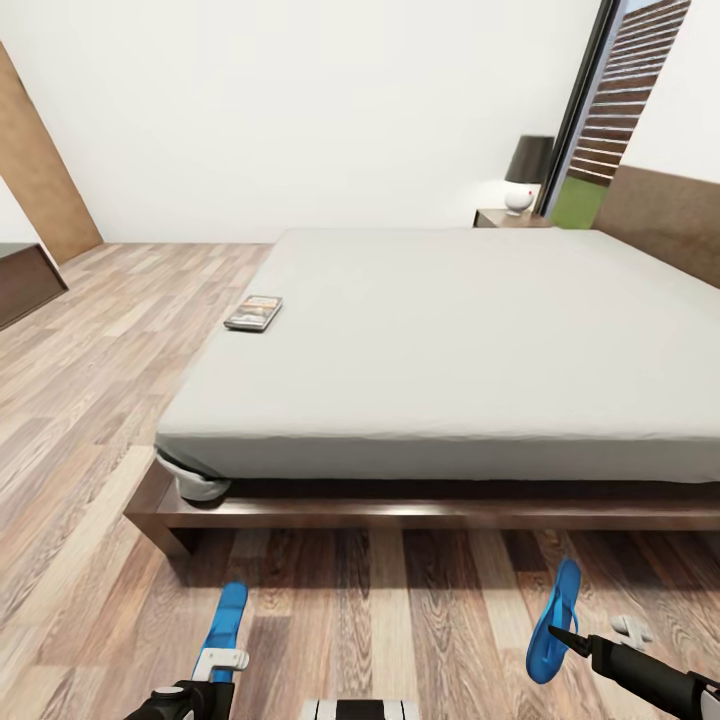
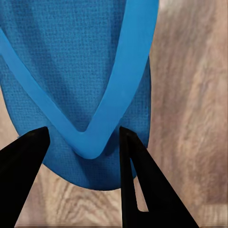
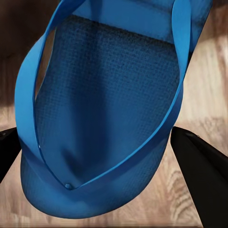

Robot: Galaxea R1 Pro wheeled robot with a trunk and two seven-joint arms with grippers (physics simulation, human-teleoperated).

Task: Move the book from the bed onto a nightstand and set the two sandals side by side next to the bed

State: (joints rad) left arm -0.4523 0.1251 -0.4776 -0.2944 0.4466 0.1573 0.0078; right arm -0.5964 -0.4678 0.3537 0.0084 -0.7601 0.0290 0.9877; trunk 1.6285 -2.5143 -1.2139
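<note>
The book point(image 1: 254, 312) lies on the grey mattress of the bed point(image 1: 450, 340), near its left edge. One blue sandal point(image 1: 228, 612) lies flat on the floor in front of the bed. My left gripper point(image 1: 205, 680) is over its near end. In the left wrist view, that gripper point(image 2: 84, 156) is open, with its fingers on either side of the sandal's point(image 2: 76, 57) strap junction. The other sandal point(image 1: 553, 622) sits tilted at the right. My right gripper point(image 1: 562, 636) holds this sandal point(image 3: 104, 123), and its fingers point(image 3: 197, 166) touch both side edges. A nightstand point(image 1: 500, 217) stands beyond the bed.
A lamp with a dark shade point(image 1: 527, 170) and a round white base sits on the far nightstand. The bed's wooden frame point(image 1: 400, 512) juts out low just ahead of both sandals. A dark cabinet point(image 1: 25, 280) stands at the left, with wood-plank floor point(image 1: 110, 400) between it and the bed.
</note>
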